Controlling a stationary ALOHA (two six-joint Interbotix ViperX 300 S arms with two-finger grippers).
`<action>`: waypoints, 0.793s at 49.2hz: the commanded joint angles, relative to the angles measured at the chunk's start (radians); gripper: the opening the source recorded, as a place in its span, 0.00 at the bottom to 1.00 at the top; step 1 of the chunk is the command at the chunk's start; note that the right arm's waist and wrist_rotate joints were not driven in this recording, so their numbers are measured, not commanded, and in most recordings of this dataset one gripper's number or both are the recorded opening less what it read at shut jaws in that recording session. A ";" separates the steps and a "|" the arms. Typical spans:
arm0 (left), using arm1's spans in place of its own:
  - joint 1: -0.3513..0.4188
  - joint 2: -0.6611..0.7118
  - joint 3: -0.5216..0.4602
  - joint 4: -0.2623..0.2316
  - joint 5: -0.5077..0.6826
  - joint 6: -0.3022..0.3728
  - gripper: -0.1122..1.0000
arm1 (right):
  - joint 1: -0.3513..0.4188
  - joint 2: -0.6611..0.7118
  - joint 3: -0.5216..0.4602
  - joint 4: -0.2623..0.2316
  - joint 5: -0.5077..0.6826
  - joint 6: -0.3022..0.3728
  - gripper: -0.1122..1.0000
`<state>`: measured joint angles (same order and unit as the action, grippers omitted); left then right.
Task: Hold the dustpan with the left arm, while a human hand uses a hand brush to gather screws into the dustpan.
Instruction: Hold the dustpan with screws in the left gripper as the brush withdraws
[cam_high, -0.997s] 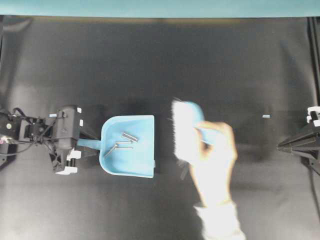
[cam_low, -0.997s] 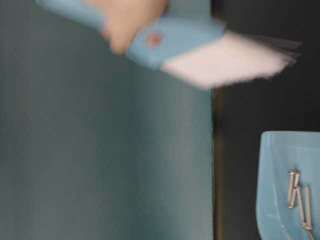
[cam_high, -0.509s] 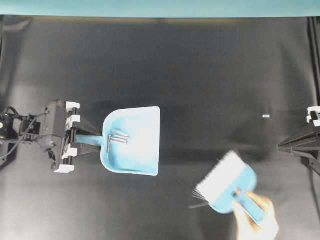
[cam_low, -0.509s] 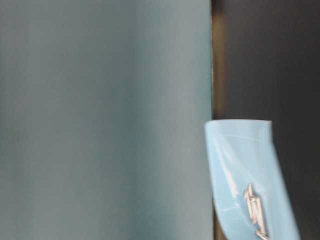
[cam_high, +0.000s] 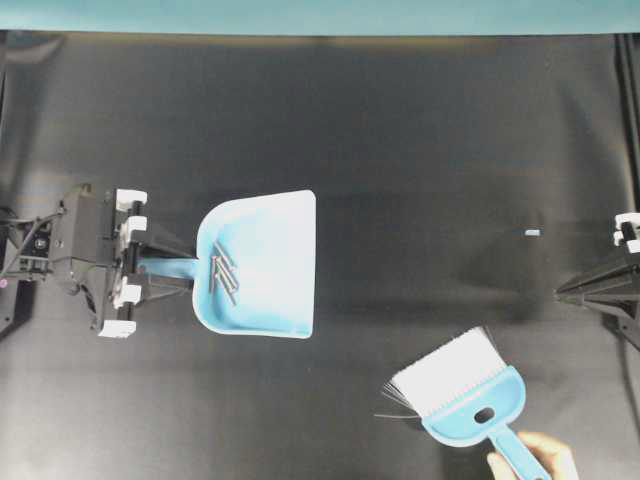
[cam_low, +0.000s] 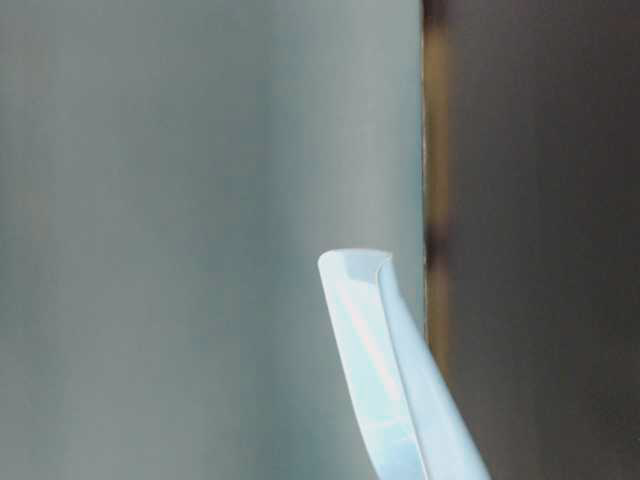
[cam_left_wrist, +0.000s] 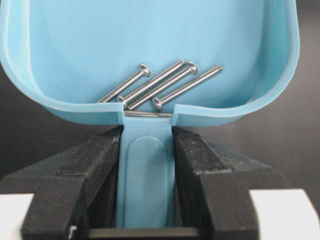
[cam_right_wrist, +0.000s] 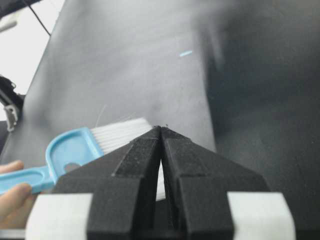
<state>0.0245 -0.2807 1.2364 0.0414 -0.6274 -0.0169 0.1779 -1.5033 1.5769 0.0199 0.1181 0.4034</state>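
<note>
The light blue dustpan (cam_high: 270, 262) is held by its handle (cam_left_wrist: 146, 175) in my left gripper (cam_high: 160, 268), which is shut on it. The pan is lifted and tilted, its mouth raised, as the table-level view (cam_low: 385, 370) shows. Several grey screws (cam_high: 222, 272) lie at the back of the tray near the handle, clear in the left wrist view (cam_left_wrist: 160, 87). The human hand (cam_high: 530, 462) holds the hand brush (cam_high: 460, 388) at the lower right, bristles toward the pan but far from it. My right gripper (cam_high: 560, 292) is shut and empty at the right edge.
A tiny pale blue speck (cam_high: 532, 232) lies on the black mat at the right. The brush (cam_right_wrist: 80, 147) and hand (cam_right_wrist: 10, 195) show left of the right gripper (cam_right_wrist: 161, 127). A teal wall runs along the far edge.
The hand carried the brush from beside the dustpan's mouth to the lower right. My left gripper rose, raising and tilting the dustpan; the screws slid toward the handle.
</note>
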 joint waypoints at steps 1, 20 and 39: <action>0.003 -0.011 -0.008 0.003 0.006 -0.006 0.37 | 0.000 0.005 -0.005 -0.002 -0.005 0.000 0.10; 0.000 -0.008 -0.017 0.003 0.041 -0.025 0.37 | 0.000 0.003 -0.005 0.000 -0.005 0.002 0.10; 0.000 -0.011 -0.012 0.003 0.048 -0.021 0.37 | 0.000 0.005 -0.005 0.000 -0.005 0.000 0.10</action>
<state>0.0261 -0.2823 1.2364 0.0414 -0.5768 -0.0383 0.1779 -1.5048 1.5769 0.0199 0.1181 0.4034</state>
